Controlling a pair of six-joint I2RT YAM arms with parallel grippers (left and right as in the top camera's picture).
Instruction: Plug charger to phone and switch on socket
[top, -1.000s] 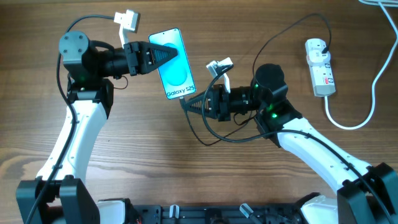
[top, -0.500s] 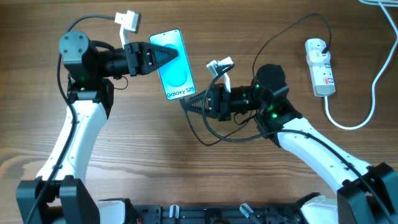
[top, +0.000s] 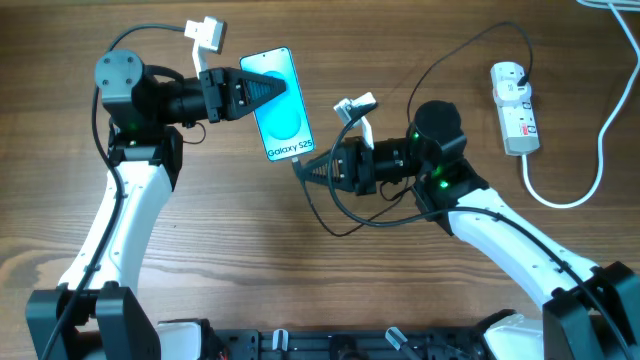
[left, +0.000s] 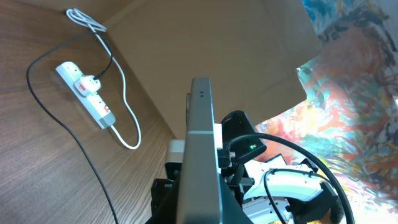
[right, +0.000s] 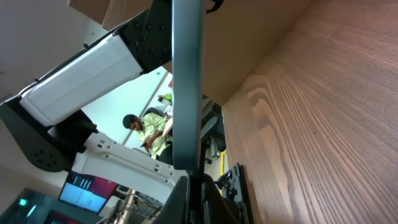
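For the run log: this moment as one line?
left gripper: shut on phone | right gripper: shut on charger, tip at phone's labelled end, seating unclear | socket: untouched

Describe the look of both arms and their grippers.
The left arm and right arm have white tapering lower links and black round joints; the left's top joint cap is grey, the right shows green lights. The left gripper and right gripper are black with pointed wedge fingers.

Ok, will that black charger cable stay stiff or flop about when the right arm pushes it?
Probably floppy: the charger cable lies in loose loops by the right gripper. Likely light too, so its slack toward the socket may drag along.
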